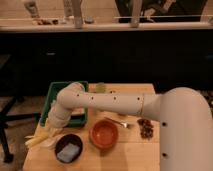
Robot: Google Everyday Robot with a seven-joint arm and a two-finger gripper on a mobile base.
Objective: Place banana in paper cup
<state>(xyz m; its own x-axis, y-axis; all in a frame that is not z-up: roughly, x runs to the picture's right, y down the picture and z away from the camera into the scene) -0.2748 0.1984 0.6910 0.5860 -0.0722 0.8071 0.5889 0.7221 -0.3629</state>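
No legible text on view.
No label, brand, number or sign can be read; the gripper (48,134) hangs at the table's (131,155) left edge.
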